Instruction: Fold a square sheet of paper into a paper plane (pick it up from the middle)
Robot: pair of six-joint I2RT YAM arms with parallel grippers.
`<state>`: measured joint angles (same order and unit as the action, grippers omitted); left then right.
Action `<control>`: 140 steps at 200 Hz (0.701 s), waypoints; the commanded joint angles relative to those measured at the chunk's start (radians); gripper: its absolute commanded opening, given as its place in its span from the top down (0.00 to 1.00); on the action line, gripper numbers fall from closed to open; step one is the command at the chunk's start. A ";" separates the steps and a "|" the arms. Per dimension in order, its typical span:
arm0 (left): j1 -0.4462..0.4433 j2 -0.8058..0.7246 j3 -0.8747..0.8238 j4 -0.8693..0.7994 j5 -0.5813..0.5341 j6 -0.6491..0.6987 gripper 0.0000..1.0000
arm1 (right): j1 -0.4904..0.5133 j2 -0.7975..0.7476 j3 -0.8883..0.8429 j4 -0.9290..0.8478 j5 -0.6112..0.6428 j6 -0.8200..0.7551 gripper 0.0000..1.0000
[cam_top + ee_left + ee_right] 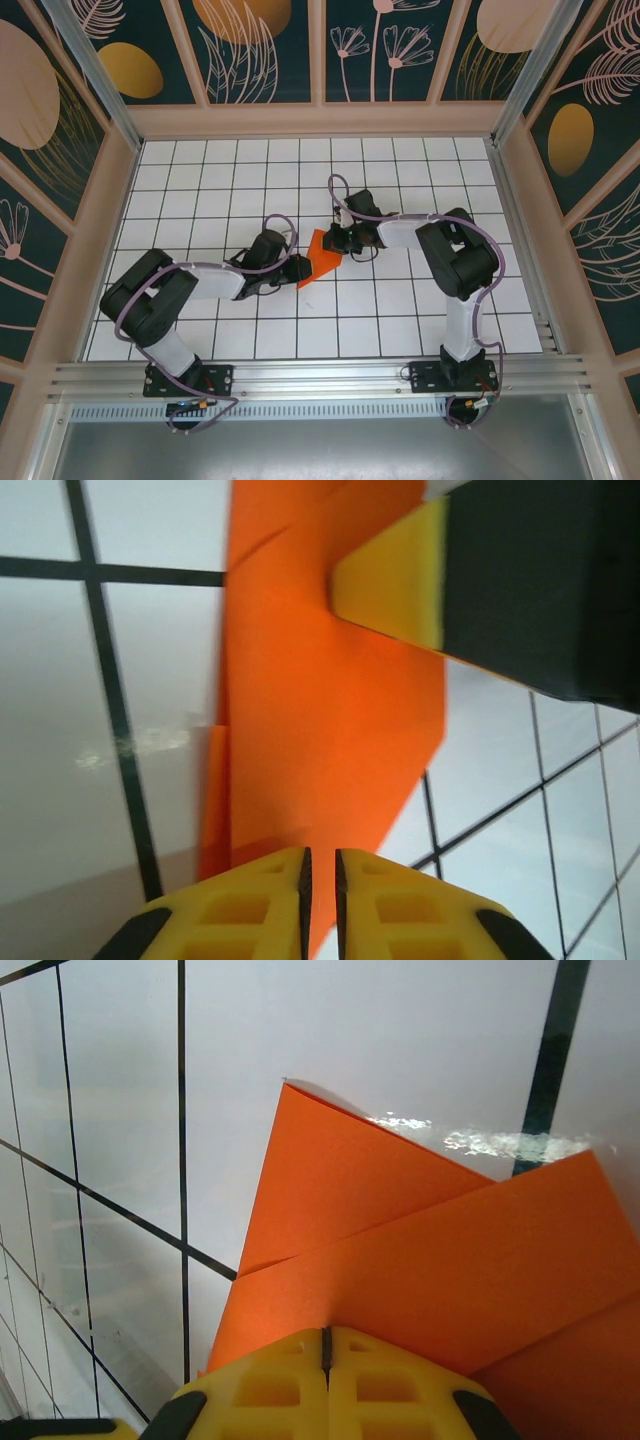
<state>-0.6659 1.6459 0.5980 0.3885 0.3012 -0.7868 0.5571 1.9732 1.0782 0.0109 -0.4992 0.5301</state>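
The orange sheet of paper [320, 256] lies partly folded into a pointed shape on the white grid table [250, 170], between both grippers. My left gripper [298, 266] is at its near-left end. In the left wrist view the left gripper [320, 865] stands open by a narrow slit over the paper's [320, 710] edge. My right gripper [338, 241] is at the far-right end, and one of its fingers [390, 580] rests on the paper. In the right wrist view the right gripper [326, 1340] is shut, its tips against the layered paper [400, 1260].
Wooden frame walls [115, 190] close in the table on the left, back and right. An aluminium rail [320, 375] runs along the near edge, where both arm bases are bolted. White grid cells surround the paper on all sides.
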 commanded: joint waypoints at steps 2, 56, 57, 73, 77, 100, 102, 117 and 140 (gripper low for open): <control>-0.001 -0.034 0.035 -0.044 0.057 0.018 0.78 | -0.004 0.075 -0.012 -0.068 0.083 -0.002 0.94; -0.001 0.030 0.093 -0.113 0.057 0.043 0.79 | -0.004 0.087 -0.004 -0.078 0.083 -0.008 0.94; -0.001 0.030 0.093 -0.114 0.058 0.043 0.79 | -0.003 0.087 -0.004 -0.078 0.084 -0.008 0.94; -0.001 0.038 0.087 -0.120 0.073 0.044 0.81 | -0.004 0.092 -0.001 -0.084 0.085 -0.010 0.94; -0.001 0.038 0.082 -0.121 0.078 0.044 0.82 | -0.005 0.094 -0.001 -0.083 0.085 -0.010 0.94; -0.001 0.038 0.069 -0.145 0.083 0.054 0.85 | -0.004 0.098 0.002 -0.085 0.083 -0.012 0.94; 0.000 0.038 0.069 -0.146 0.083 0.056 0.86 | -0.004 0.098 0.002 -0.086 0.083 -0.012 0.94; 0.000 0.041 0.064 -0.161 0.082 0.063 0.89 | -0.003 0.103 0.005 -0.091 0.084 -0.013 0.94; -0.001 0.044 0.056 -0.186 0.069 0.069 0.92 | -0.004 0.109 0.005 -0.095 0.088 -0.014 0.94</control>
<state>-0.6659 1.6741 0.6708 0.2573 0.3634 -0.7441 0.5571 1.9911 1.1007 -0.0010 -0.5079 0.5301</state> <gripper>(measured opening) 0.087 0.063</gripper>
